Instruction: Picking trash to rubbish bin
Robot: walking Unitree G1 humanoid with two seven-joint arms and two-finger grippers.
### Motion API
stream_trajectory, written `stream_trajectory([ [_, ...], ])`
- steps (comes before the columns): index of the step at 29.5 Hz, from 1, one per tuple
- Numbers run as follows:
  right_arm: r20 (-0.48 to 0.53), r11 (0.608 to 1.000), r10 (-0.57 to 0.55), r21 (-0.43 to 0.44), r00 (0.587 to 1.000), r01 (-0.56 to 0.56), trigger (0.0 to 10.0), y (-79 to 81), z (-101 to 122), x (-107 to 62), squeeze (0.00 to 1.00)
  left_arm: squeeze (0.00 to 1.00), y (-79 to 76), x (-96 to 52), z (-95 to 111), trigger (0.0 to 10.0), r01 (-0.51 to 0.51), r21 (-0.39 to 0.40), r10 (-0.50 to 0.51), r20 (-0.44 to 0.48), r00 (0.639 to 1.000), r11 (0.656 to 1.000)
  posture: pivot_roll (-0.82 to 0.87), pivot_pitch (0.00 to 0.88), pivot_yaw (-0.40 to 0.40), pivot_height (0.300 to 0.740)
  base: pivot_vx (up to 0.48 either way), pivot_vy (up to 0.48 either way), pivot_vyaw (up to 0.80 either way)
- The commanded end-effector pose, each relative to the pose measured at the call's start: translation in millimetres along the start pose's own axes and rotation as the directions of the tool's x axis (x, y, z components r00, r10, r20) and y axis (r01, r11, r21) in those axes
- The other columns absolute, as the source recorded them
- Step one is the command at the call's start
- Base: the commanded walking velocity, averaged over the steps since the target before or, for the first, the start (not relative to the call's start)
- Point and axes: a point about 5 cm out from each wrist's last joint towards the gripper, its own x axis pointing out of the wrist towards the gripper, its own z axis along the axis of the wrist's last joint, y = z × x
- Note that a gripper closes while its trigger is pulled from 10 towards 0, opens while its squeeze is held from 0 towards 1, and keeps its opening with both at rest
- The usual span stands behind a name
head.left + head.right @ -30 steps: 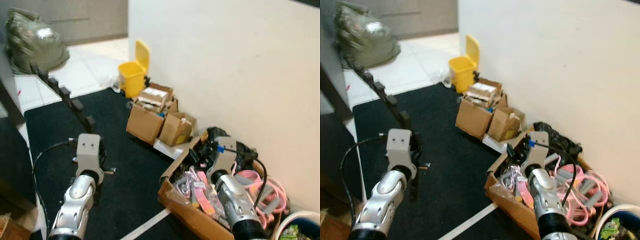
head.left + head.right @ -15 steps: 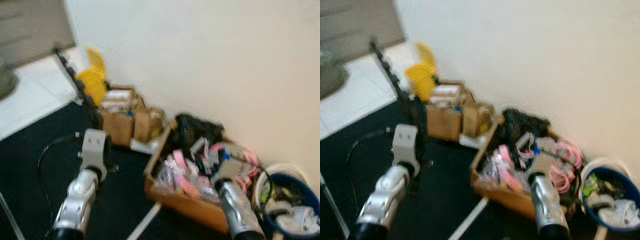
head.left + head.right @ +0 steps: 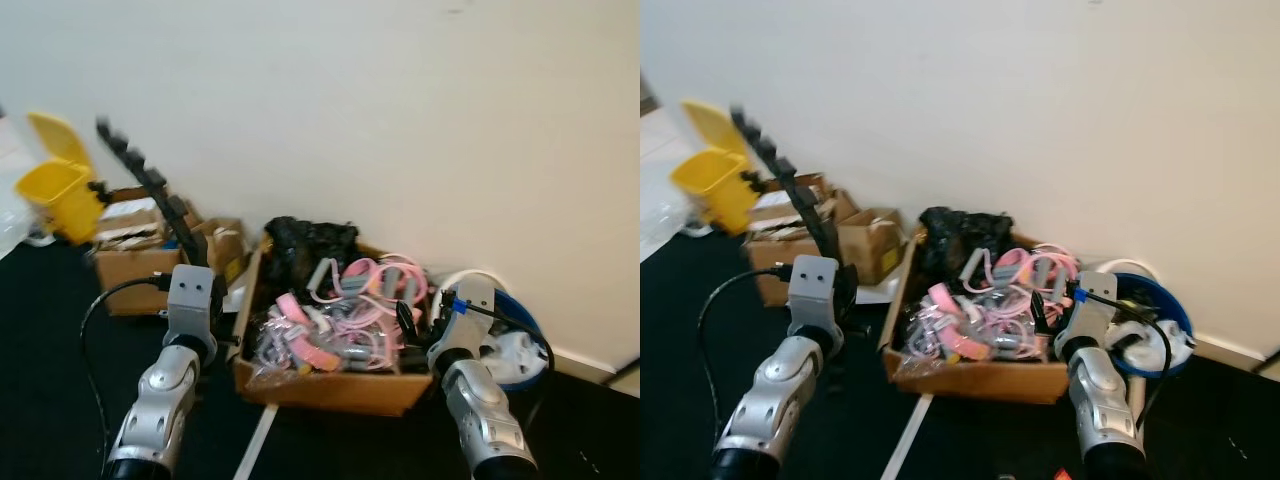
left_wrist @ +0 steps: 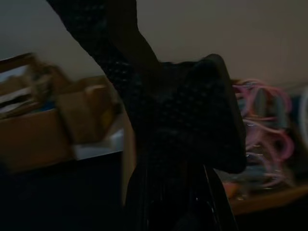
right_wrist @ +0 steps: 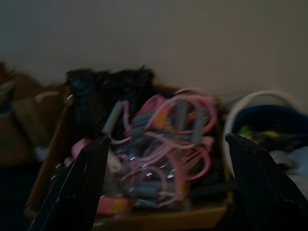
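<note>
White wall [image 3: 420,110] | black carpet [image 3: 50,330] | cardboard boxes [image 3: 330,385]

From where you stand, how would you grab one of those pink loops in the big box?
Probably by the raised arch of a pink loop near the back of the box, coming from above. The loop stands clear of the tangle there, so one finger can slip through it. The right gripper is open and facing that pile.
</note>
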Motion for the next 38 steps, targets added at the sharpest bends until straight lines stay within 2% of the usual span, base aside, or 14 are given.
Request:
stream_trajectory([
  [1,-0.039,1.000,-0.004,0.020,0.999,0.005,10.0,2.2,-10.1,-4.5,0.00,0.00,3.3,-3.6,-6.2,10.0,-0.007,-0.003,0.007,-0.026,1.000,1.000,0.04,0.133,0.019,0.740,0.000,0.000,-0.80],
  [12,-0.047,1.000,0.000,0.018,0.999,0.001,10.0,2.2,-10.5,-5.6,0.00,0.00,-0.4,-4.8,-6.8,10.0,0.004,-0.003,-0.004,-0.021,1.000,1.000,0.04,0.136,0.010,0.740,0.000,0.000,-0.80],
  [15,-0.041,1.000,-0.003,0.016,0.999,0.004,10.0,0.9,-8.4,-5.2,0.00,0.00,-1.4,-5.2,-4.0,10.0,0.007,0.035,-0.007,0.014,1.000,0.999,0.03,0.136,0.011,0.740,0.000,0.000,-0.80],
  [26,-0.055,1.000,0.016,0.016,0.998,-0.015,10.0,4.0,-10.3,-7.0,0.00,0.00,-3.0,-6.0,-1.7,10.0,-0.001,-0.033,0.002,0.030,1.000,0.999,0.03,0.132,0.002,0.740,0.000,0.000,-0.80],
  [38,-0.059,1.000,0.021,0.017,0.998,-0.020,10.0,5.2,-10.4,-7.9,0.00,0.00,-5.7,-6.0,-1.9,10.0,0.009,-0.017,-0.009,0.041,0.999,1.000,0.03,0.141,-0.001,0.740,0.000,0.000,-0.80],
])
